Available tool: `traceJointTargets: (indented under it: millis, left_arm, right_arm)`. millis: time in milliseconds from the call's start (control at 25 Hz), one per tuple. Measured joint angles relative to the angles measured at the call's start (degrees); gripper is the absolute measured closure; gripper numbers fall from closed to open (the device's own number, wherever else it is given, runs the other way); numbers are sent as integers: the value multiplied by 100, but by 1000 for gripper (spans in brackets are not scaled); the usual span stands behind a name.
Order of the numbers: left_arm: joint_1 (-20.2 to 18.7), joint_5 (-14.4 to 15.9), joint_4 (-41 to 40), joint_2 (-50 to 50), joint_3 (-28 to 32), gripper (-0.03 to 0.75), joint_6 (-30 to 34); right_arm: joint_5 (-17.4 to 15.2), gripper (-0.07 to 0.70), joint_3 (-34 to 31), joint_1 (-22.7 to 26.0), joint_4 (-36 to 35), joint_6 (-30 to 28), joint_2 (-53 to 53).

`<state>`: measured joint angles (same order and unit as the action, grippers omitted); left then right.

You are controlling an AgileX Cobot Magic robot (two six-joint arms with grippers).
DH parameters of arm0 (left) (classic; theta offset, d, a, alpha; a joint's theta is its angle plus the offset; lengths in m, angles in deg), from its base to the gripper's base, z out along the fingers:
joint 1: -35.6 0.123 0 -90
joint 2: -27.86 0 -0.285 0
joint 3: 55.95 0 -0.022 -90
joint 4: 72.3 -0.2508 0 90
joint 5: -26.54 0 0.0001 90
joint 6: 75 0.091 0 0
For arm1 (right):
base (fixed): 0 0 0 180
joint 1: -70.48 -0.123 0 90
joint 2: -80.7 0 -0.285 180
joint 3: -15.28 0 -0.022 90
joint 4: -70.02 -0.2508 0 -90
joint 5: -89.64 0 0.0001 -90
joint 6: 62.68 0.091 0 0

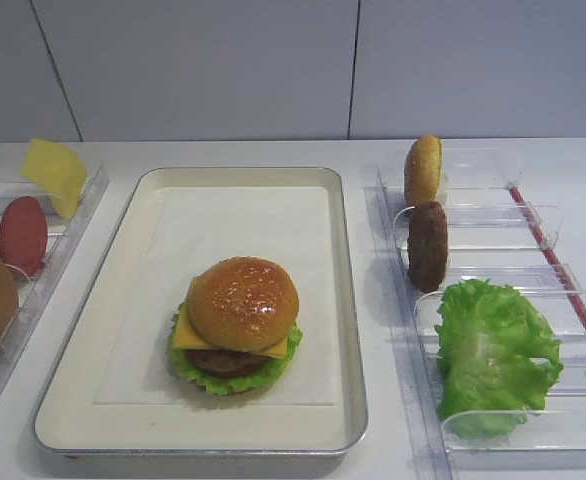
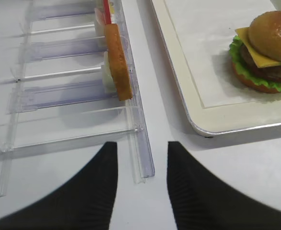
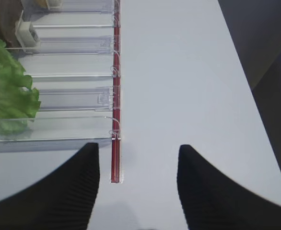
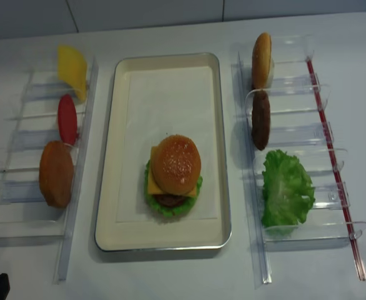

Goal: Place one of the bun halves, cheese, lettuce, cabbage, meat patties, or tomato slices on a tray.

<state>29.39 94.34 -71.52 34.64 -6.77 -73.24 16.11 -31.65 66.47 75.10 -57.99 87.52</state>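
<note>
A stacked burger sits on the tray [image 1: 345,300], its domed bun [image 1: 243,302] on top of cheese [image 1: 182,330], patty and lettuce; the right gripper [image 3: 138,158] hangs over bare table beside the rack [image 3: 64,103], jaws apart and empty; the left gripper [image 2: 141,155] is likewise parted, holding nothing. The stack looks finished, I judge; keep both arms clear, withdrawing without brushing the racks.

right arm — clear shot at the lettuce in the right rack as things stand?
Probably yes. The right tool hangs open over bare table by the rack's near end, and the lettuce sits in the nearest slots, with nothing above it; only clear dividers flank it.
</note>
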Motion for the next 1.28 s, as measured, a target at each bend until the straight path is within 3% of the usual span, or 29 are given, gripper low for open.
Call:
traceJointTargets:
  millis: [240, 520, 880, 1280]
  left_arm:
    - [0, 0, 0, 0, 0, 464, 0]
    - [0, 0, 0, 0, 0, 464, 0]
    - [0, 0, 0, 0, 0, 464, 0]
    - [0, 0, 0, 0, 0, 464, 0]
  right_arm:
    - [41, 223, -36, 514, -384, -255, 0]
    - [766, 223, -296, 542, -395, -305, 0]
    - [828, 230, -321, 542, -421, -469, 0]
    - [828, 302, -321, 542, -421, -469, 0]
